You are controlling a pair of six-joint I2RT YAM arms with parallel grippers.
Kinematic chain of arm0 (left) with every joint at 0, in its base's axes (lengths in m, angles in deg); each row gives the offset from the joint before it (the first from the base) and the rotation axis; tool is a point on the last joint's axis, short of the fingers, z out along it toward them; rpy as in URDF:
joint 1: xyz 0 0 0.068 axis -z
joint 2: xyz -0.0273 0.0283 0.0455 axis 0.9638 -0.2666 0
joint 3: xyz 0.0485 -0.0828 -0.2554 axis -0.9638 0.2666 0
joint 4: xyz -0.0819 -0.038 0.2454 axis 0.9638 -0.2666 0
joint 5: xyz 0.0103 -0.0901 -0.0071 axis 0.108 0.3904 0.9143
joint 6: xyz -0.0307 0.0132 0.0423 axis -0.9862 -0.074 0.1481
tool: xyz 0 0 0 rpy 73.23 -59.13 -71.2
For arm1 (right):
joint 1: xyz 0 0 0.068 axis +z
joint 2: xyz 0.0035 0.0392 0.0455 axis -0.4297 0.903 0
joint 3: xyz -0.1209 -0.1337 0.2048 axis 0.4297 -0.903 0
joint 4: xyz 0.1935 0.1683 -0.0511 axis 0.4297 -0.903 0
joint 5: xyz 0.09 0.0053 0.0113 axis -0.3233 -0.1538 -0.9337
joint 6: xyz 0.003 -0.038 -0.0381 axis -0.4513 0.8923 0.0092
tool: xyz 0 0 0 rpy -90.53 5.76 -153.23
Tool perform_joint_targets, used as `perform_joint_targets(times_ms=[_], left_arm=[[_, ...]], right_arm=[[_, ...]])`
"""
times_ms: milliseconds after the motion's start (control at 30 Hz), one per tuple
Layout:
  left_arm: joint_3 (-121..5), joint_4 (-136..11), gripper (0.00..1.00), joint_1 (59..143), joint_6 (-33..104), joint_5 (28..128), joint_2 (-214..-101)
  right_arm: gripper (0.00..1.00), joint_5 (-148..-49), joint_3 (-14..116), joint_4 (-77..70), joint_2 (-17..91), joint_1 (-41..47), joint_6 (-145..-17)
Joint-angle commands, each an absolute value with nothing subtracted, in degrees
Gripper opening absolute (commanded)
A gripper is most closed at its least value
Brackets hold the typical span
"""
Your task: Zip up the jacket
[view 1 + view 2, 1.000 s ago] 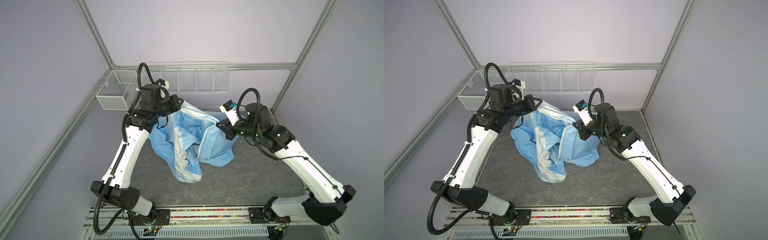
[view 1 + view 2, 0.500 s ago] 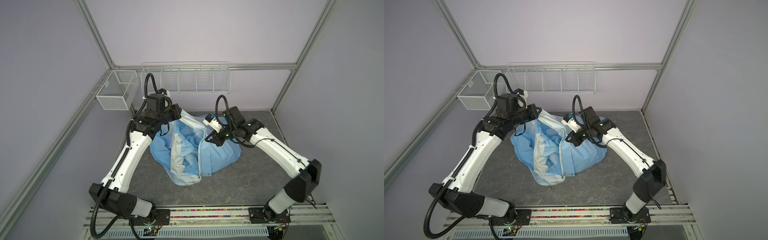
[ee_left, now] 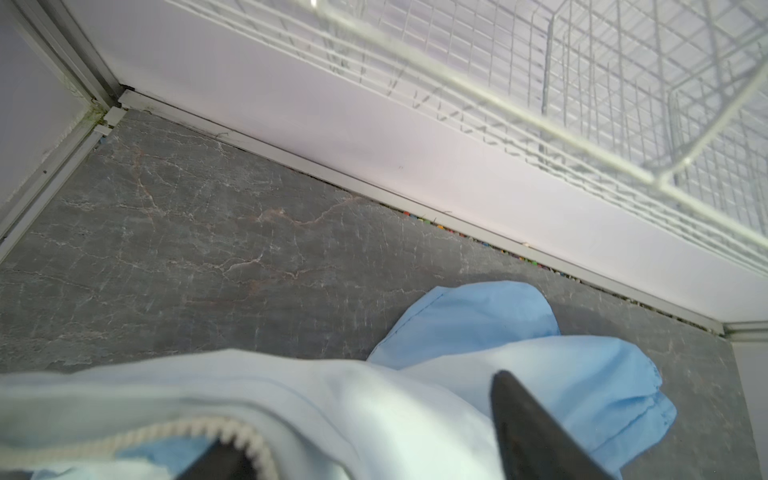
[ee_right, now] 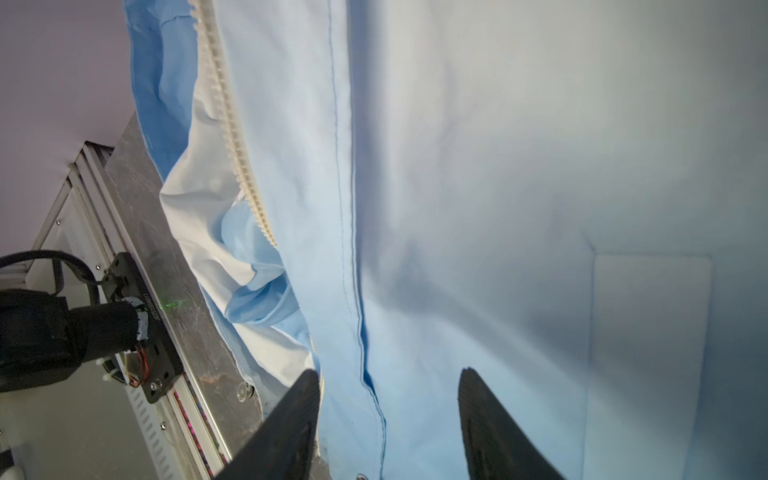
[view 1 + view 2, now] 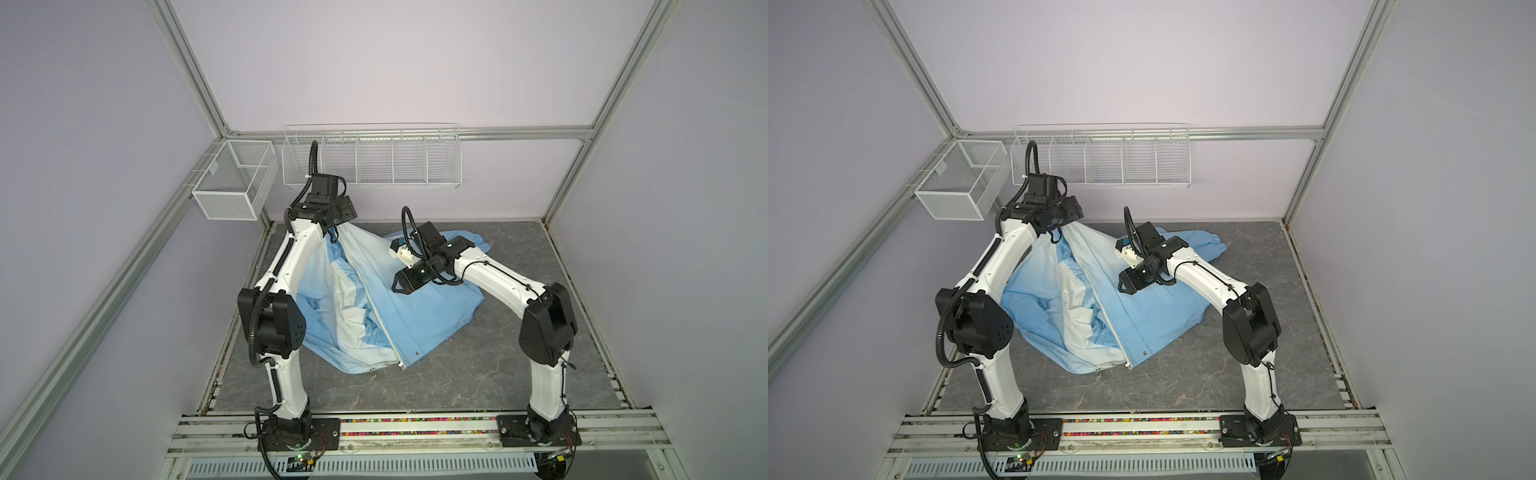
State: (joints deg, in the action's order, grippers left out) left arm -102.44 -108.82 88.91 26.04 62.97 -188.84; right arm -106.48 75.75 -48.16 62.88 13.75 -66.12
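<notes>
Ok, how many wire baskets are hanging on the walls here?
2. A small mesh basket hangs on the left wall's rail; a long divided basket hangs on the back wall. None seems hidden.

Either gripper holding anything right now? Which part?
Nothing clamped. Right gripper open above the thin light-blue jacket; left gripper open, the jacket's cream zipper edge lying between its fingers.

The light-blue jacket (image 5: pixel 1154 316) lies crumpled on the grey worktop (image 5: pixel 1246 374), front open, its cream zipper (image 5: pixel 1106 309) running near to far. The left gripper (image 5: pixel 1076 216) meets the jacket's raised far peak. The right gripper (image 5: pixel 1124 286) hovers over the right panel.
</notes>
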Motion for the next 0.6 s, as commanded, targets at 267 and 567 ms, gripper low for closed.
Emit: perform_joint_targets(times_ms=[267, 567], left_arm=[[-88.7, -105.6, 0.91, 88.5, 23.2, 55.3, -174.7], [-73.6, -101.4, 0.85, 87.5, 22.0, 56.4, -158.3]], right_arm=[[0.80, -93.5, 65.3, -44.5, 49.1, 12.4, -68.2], [0.79, -87.2, 54.5, -42.1, 42.2, 7.3, -73.0]])
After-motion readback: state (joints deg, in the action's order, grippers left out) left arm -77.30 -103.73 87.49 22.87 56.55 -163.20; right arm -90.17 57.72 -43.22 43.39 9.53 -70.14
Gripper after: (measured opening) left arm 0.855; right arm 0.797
